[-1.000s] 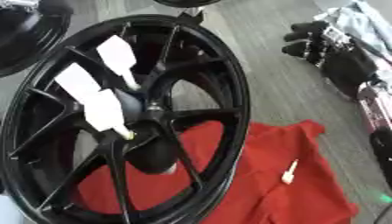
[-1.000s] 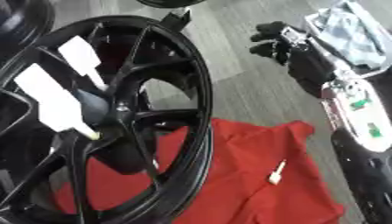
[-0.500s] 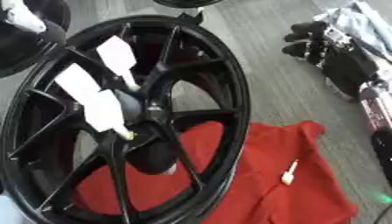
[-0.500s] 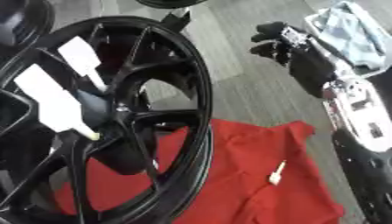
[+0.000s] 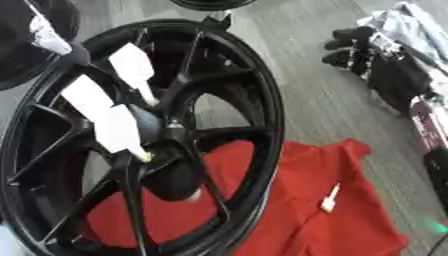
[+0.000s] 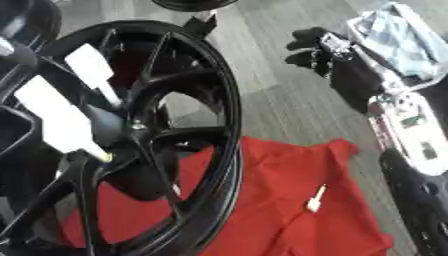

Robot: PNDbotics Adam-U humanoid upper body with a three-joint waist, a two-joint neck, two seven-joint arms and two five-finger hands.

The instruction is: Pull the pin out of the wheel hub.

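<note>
Left eye view is showing me the wheel hub [image 5: 140,145], a big black spoked rim standing tilted and filling the left side of what I am seeing. Three white pins are sticking out of its centre area: an upper pin [image 5: 133,67], a middle pin [image 5: 87,96] to its lower left, and a lower pin [image 5: 121,132] whose narrow tip is pointing down toward the hub's middle. All three are seated in the hub, with their flat white tabs pointing up and left.

Under the rim a red cloth [image 5: 302,200] is lying spread on the grey surface [image 5: 306,105], and the rim's lower edge is resting over its left part. A loose white pin [image 6: 314,200] is lying on the cloth to the right of the rim, apart from it.

I am holding my right robot hand [image 6: 319,47] up at the upper right, well apart from the hub and touching nothing; its dark fingers are curling inward around nothing. My right forearm [image 6: 407,125] is running down the right edge. My left robot hand is partly appearing at the upper left of the left eye view.
</note>
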